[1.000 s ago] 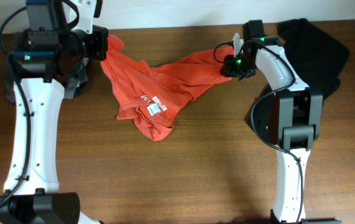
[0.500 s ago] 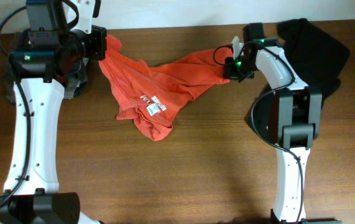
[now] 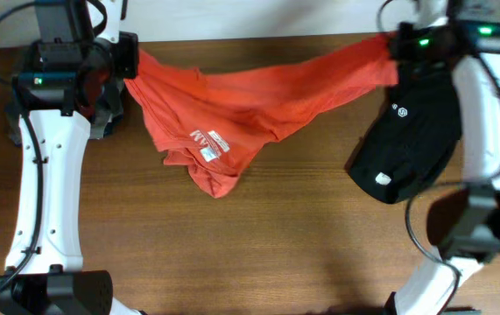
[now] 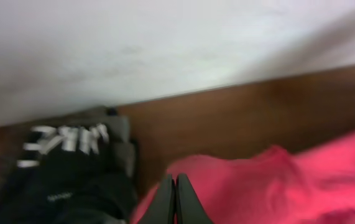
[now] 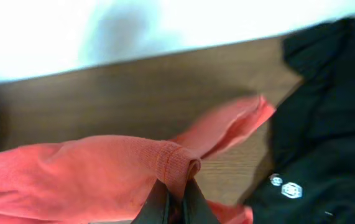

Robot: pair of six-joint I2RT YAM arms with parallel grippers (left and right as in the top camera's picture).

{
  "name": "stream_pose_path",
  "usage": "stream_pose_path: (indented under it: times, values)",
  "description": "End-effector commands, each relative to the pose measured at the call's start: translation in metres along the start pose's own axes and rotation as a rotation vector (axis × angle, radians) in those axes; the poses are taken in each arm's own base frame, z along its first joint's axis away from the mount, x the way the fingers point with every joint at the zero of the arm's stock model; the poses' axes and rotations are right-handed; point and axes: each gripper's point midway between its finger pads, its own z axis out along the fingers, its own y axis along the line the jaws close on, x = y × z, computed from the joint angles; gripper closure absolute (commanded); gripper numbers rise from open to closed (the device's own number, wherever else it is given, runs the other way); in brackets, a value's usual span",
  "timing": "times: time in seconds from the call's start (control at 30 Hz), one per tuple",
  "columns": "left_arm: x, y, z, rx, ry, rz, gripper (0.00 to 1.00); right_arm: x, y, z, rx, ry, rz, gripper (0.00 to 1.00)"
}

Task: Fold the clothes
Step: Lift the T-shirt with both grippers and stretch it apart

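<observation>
An orange shirt [image 3: 250,101] is stretched across the back of the table, its lower part bunched with a white label showing. My left gripper [image 3: 134,61] is shut on the shirt's left corner; in the left wrist view its fingers [image 4: 175,202] close on the red cloth [image 4: 276,186]. My right gripper [image 3: 391,45] is shut on the shirt's right corner and holds it raised at the back right; in the right wrist view the fingers [image 5: 176,202] pinch a ribbed hem [image 5: 171,163]. A black garment [image 3: 411,140] lies under the right arm.
A dark garment [image 3: 105,109] with white lettering lies under the left gripper at the back left, also in the left wrist view [image 4: 65,174]. The black garment shows in the right wrist view [image 5: 326,124]. A white wall runs behind the table's back edge.
My right gripper has swung up and to the right with the shirt corner, pulling the shirt taut. The black garment now lies uncovered below it. The left gripper has moved slightly to the left.
</observation>
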Motion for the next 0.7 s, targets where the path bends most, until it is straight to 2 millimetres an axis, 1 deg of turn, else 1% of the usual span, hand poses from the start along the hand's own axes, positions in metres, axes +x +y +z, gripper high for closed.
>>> stream_pose_path:
  times: [0.0,0.03,0.07,0.13,0.2,0.23,0.3,0.37,0.4,0.43,0.47,0.5,0.57,0.63,0.67]
  values:
    - [-0.02,0.028,-0.02,-0.125,-0.071,0.003,0.99,-0.01,0.0,-0.031,0.007,-0.052,-0.003,0.96]
    - [-0.025,0.031,-0.023,-0.131,-0.089,0.001,0.99,-0.013,-0.001,-0.043,0.013,-0.072,-0.003,0.96]
    - [-0.028,0.032,-0.026,-0.135,-0.102,0.0,0.99,-0.015,-0.001,-0.05,0.016,-0.085,-0.003,0.96]
    - [-0.036,0.035,-0.036,-0.145,-0.136,-0.002,1.0,-0.022,0.0,-0.072,0.02,-0.127,-0.007,0.96]
    - [-0.044,0.036,-0.05,-0.151,-0.171,-0.002,0.99,-0.027,0.001,-0.095,0.026,-0.173,-0.011,0.96]
    - [-0.049,0.036,-0.061,-0.154,-0.193,-0.002,1.0,-0.03,0.001,-0.107,0.032,-0.196,-0.013,0.96]
    - [-0.059,0.035,-0.086,-0.161,-0.242,-0.001,1.0,-0.033,0.003,-0.133,0.045,-0.243,-0.018,0.96]
    - [-0.071,0.035,-0.118,-0.171,-0.307,0.0,0.99,-0.035,0.006,-0.16,0.056,-0.291,-0.025,0.96]
    - [-0.075,0.035,-0.13,-0.175,-0.334,0.0,0.99,-0.035,0.009,-0.171,0.058,-0.31,-0.029,0.96]
    - [-0.081,0.035,-0.148,-0.182,-0.373,0.001,0.99,-0.034,0.012,-0.186,0.063,-0.333,-0.034,0.96]
    - [-0.084,0.035,-0.162,-0.188,-0.399,0.0,1.0,-0.033,0.017,-0.199,0.064,-0.354,-0.04,0.96]
    - [-0.088,0.034,-0.18,-0.194,-0.435,0.001,1.0,-0.031,0.021,-0.211,0.067,-0.375,-0.046,0.96]
    - [-0.092,0.033,-0.208,-0.207,-0.483,0.0,0.99,-0.027,0.032,-0.233,0.067,-0.409,-0.061,0.96]
    - [-0.093,0.037,-0.239,-0.248,-0.529,-0.01,1.0,-0.02,0.042,-0.255,0.067,-0.439,-0.075,0.96]
    - [-0.092,0.039,-0.251,-0.267,-0.545,-0.015,1.0,-0.016,0.047,-0.265,0.067,-0.452,-0.08,0.96]
